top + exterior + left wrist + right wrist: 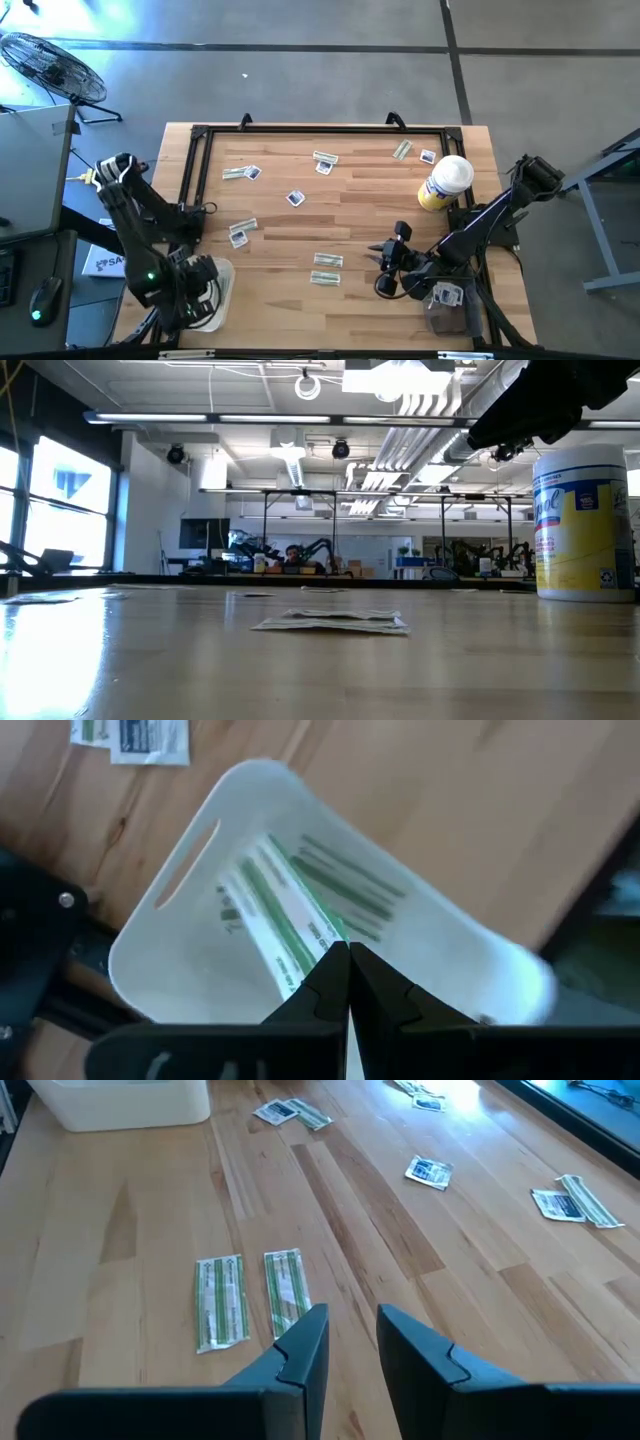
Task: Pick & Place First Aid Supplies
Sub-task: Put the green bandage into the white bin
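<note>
First aid supplies lie scattered flat on the wooden table: two green-white strips [220, 1302] [285, 1290] near my right gripper, and further strips and small white squares [295, 198] [240, 173] [322, 160] toward the far side. A white bin [190, 850] stands at the near left corner with more strips blurred inside it. My left gripper [348, 960] hangs above the bin, shut on one green-white strip [285, 915]. My right gripper [352, 1335] hovers open just right of the two strips, with nothing between its fingers. My left gripper pinches one end of the green-white strip [325, 942] between its two shut fingertips, coming from above and pointing down. The strip runs on from the fingertips along their line, lifted clear, above the inside of the bin.
A large yellow bottle with a white cap [445, 183] stands at the far right, behind my right arm. A black frame [190, 180] borders the table's left and far sides. Bare wood lies in the middle between the packets.
</note>
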{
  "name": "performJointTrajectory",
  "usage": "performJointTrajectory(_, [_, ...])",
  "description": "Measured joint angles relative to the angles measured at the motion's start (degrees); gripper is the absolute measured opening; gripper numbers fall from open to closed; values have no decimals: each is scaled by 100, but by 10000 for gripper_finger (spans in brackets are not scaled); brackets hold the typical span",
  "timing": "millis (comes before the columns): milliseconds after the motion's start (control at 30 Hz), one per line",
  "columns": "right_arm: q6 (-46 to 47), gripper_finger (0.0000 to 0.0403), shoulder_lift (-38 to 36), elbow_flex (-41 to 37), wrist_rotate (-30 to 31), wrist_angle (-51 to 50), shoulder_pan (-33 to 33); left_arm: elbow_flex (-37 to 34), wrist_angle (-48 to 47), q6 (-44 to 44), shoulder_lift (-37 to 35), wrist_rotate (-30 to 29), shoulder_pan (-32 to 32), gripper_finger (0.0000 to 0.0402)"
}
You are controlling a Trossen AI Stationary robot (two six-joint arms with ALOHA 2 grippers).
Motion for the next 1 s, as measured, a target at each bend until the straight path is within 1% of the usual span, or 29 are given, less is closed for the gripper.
performJointTrajectory(100, [0, 82, 0, 0, -28, 7, 0, -347, 402, 8, 200, 44, 22, 1])
performJointTrajectory(267, [5, 82, 0, 0, -41, 47, 0, -760, 1211, 386, 485, 320, 159, 1])
performJointTrajectory(400, [56, 82, 0, 0, -140, 49, 0, -870, 1255, 424, 581, 612, 260, 10])
performJointTrajectory(467, [58, 82, 0, 0, -269, 49, 0, -872, 1239, 518, 589, 739, 321, 29])
performJointTrajectory(567, [50, 82, 0, 0, -486, 70, 0, -818, 1100, 641, 556, 712, 339, 71])
performJointTrajectory(733, [45, 82, 0, 0, -531, 87, 0, -487, 324, 671, 488, 840, 359, 147])
performJointTrajectory(800, [12, 82, 0, 0, -532, 87, 1, -320, 214, 845, 406, 500, 359, 168])
performJointTrajectory(833, [-6, 82, 0, 0, -531, 87, 2, -223, 261, 999, 374, 188, 359, 176])
performJointTrajectory(900, [-52, 82, 0, 0, -530, 87, 0, -21, 382, 1412, 337, -714, 360, 185])
performJointTrajectory(1000, [-90, 82, 0, 0, -513, 91, 0, 142, 809, 2091, 331, -2379, 361, 188])
